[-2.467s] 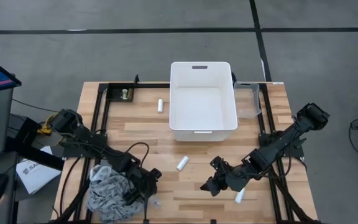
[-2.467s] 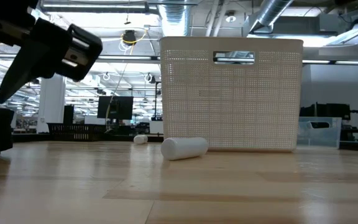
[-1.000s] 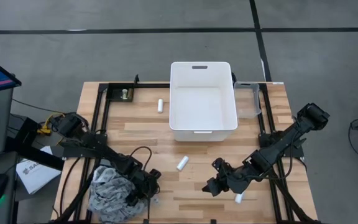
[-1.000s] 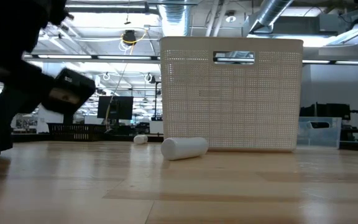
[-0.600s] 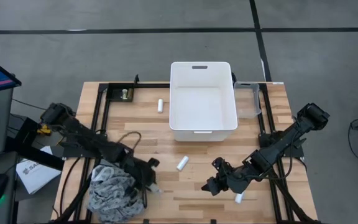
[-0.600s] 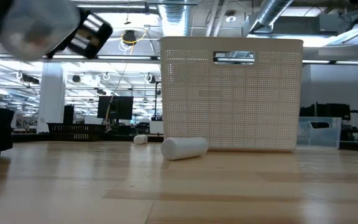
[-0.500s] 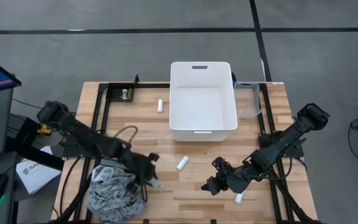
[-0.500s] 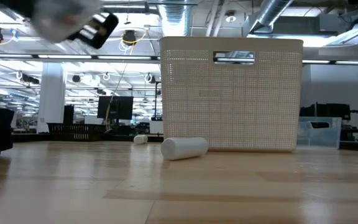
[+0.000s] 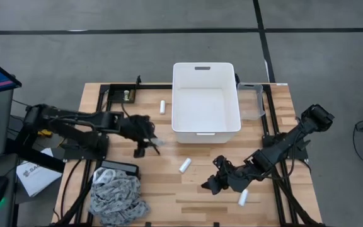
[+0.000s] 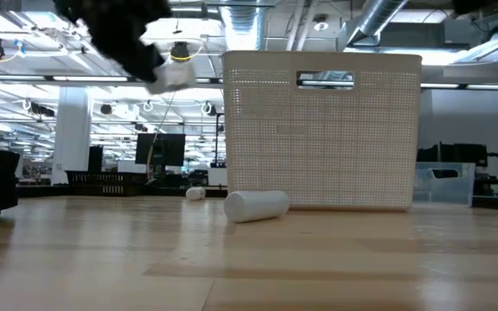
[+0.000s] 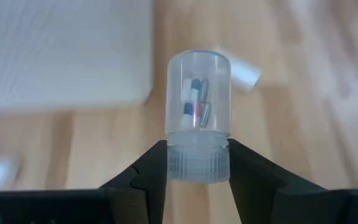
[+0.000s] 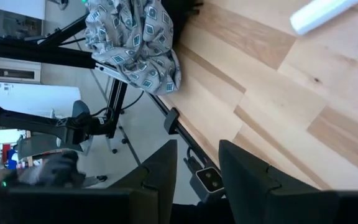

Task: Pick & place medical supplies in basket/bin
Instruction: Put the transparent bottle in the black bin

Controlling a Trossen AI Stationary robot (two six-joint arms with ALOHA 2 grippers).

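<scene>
Vial (image 11: 199, 124) in left end effector (image 11: 197, 163), seemingly pointing away, lengthwise.

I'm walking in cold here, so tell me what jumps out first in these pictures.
The left gripper holds a small clear vial with capsules inside, lifted above the table left of the big white tub. A grey patterned cloth lies bunched at the near left corner. The right gripper waits raised near the front edge.

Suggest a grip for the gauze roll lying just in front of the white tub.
Take the gauze roll across its middle from straight above, fingers closing on its curved sides. It lies flat on the table, tilted diagonally, clear of the white tub, so turn the wrist square to its long axis.
</scene>
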